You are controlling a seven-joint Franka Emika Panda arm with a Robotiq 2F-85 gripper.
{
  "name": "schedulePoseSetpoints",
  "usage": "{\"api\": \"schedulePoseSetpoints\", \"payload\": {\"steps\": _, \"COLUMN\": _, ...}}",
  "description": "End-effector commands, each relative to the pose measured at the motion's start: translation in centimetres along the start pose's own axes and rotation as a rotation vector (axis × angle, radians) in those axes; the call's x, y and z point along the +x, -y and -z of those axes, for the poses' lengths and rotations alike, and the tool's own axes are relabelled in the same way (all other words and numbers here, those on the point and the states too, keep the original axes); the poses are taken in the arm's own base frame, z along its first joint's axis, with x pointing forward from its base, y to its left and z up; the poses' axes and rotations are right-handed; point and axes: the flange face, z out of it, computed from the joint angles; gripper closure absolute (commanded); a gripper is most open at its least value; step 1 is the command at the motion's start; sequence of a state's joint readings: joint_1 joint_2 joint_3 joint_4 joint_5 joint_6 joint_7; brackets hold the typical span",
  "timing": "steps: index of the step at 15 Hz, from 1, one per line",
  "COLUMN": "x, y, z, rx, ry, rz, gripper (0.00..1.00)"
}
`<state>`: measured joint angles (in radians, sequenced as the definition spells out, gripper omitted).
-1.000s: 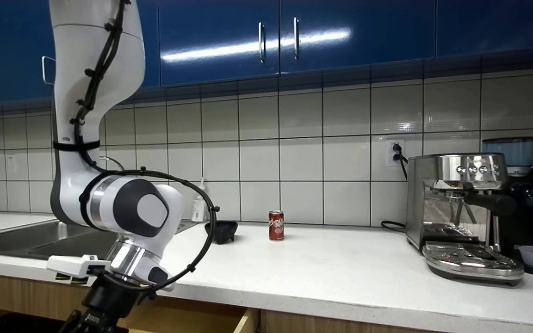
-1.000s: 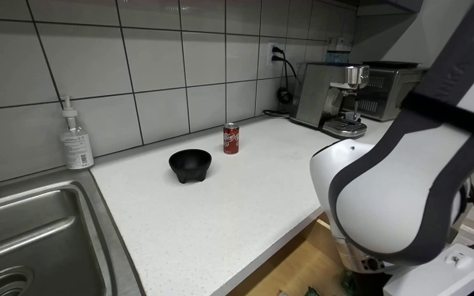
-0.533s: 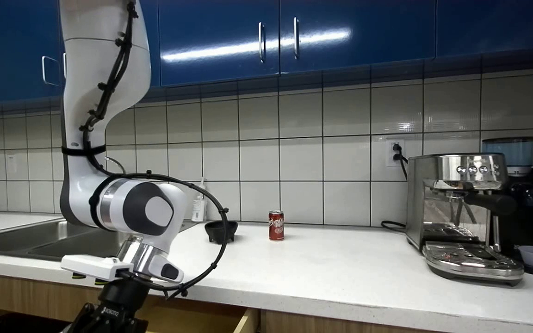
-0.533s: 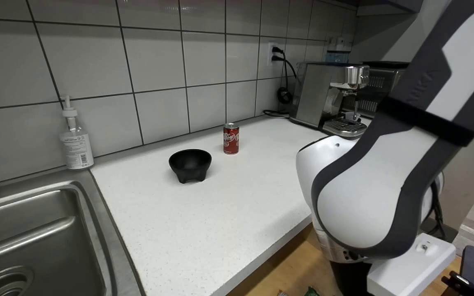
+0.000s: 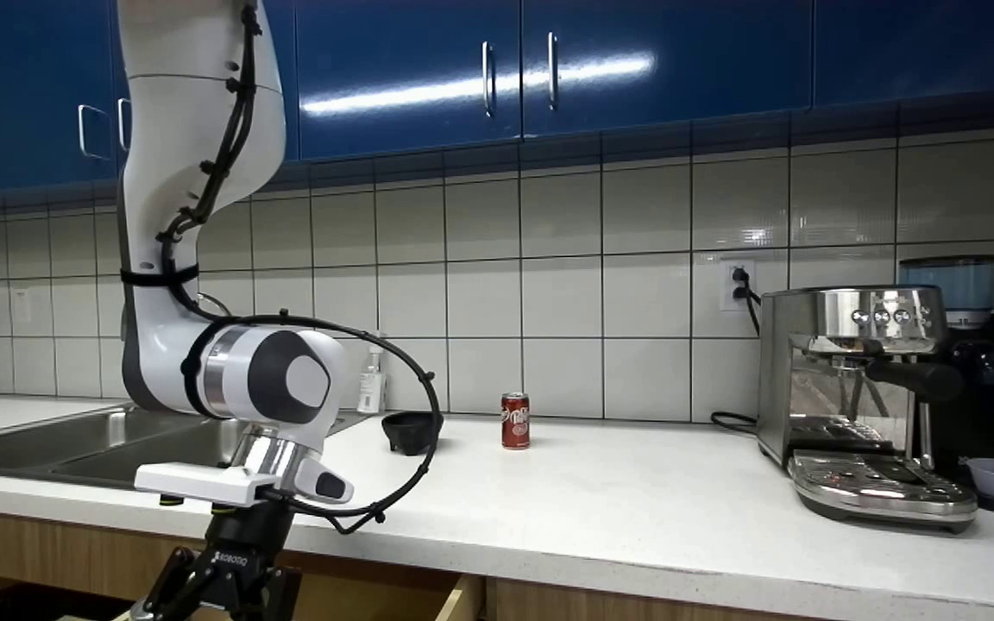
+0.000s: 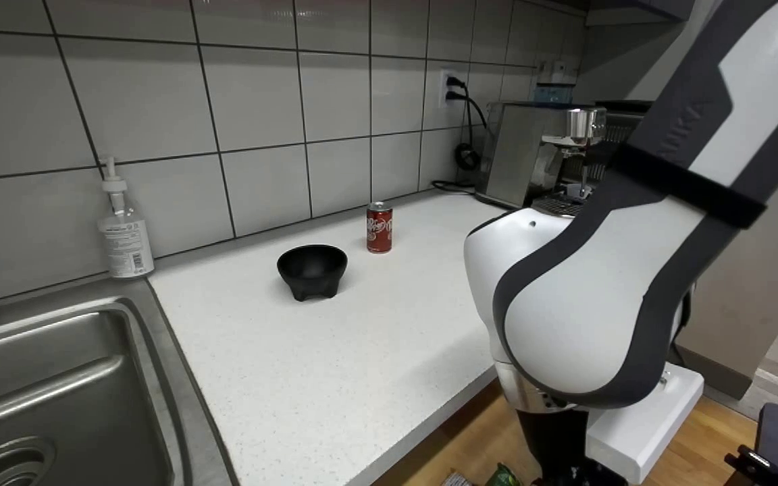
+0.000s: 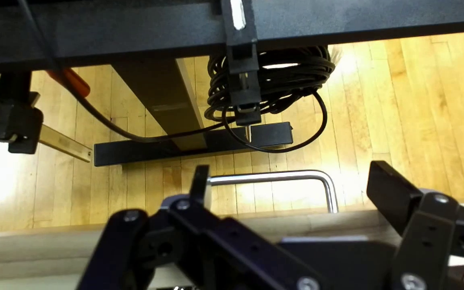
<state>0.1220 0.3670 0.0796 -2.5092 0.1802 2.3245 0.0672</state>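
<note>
Wooden floor (image 7: pixel 425 121) below the black tool (image 7: pixel 294 186), its fingers (image 7: pixel 391 193) wide apart near a metal drawer handle (image 7: pixel 272 176).

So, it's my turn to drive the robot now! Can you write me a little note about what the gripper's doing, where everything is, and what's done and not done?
Gripper: open, holding nothing. A metal handle shows between its jaws in the wrist view; whether they touch it, I can't tell.
Drawer: below the counter, with a green packet partly in view inside.
On the counter: black bowl and red can, both upright.
Done: nothing yet; the drawer was already open.
Left: nothing is gripped yet, not even the handle.
</note>
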Motion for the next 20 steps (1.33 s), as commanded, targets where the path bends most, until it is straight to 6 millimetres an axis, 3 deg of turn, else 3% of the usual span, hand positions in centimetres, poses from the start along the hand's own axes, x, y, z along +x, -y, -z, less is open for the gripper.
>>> {"api": "schedulePoseSetpoints", "payload": {"steps": 1, "x": 1.4, "y": 0.2, "z": 1.2, "rx": -0.006, "ry": -0.018, "rz": 0.050, "gripper": 0.00}}
{"api": "schedulePoseSetpoints", "payload": {"steps": 14, "x": 3.6, "y": 0.8, "z": 4.0, "rx": -0.046, "ry": -0.066, "rz": 0.093, "gripper": 0.00}}
{"api": "schedulePoseSetpoints", "payload": {"steps": 20, "x": 3.5, "y": 1.2, "z": 4.3, "rx": -0.079, "ry": -0.087, "rz": 0.117, "gripper": 0.00}}
